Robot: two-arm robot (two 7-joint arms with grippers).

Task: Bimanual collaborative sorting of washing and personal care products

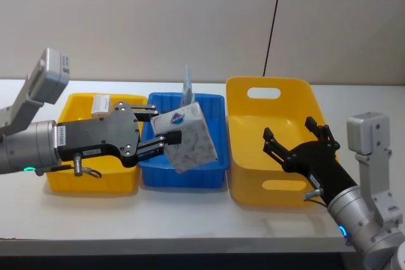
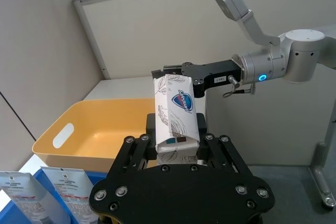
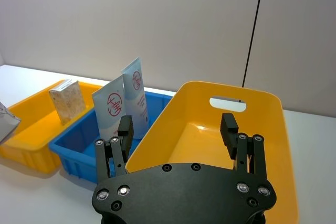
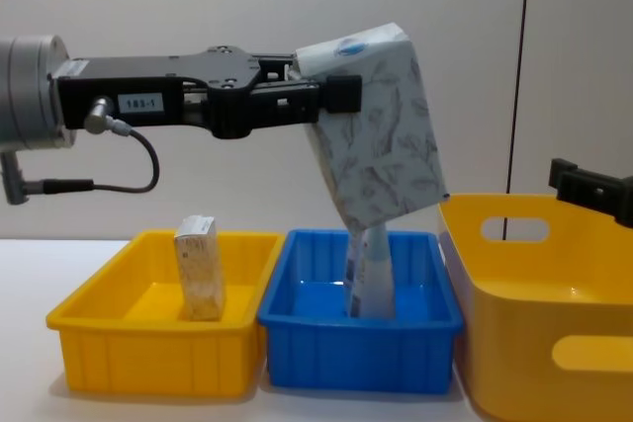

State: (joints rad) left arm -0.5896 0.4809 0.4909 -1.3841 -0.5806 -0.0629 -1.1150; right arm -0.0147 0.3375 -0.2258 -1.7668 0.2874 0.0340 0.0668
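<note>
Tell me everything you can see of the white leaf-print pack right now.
The white pack is a soft, film-wrapped block with grey leaf print and a blue shield logo near one end. The left gripper clamps its upper end, holding it tilted in the air above the blue bin, clear of the rim. The right gripper hovers open farther right, not touching it.

Sticker (image 4: 143, 103) on my left gripper (image 4: 331, 96): "183-1". White pack (image 2: 176, 124) in my hold: blue shield emblem (image 2: 182, 99) (wording too small to read). Pale-blue pouches (image 3: 110, 124), blue bin (image 3: 73, 163): red round mark (image 3: 113, 103), lettering illegible.
</note>
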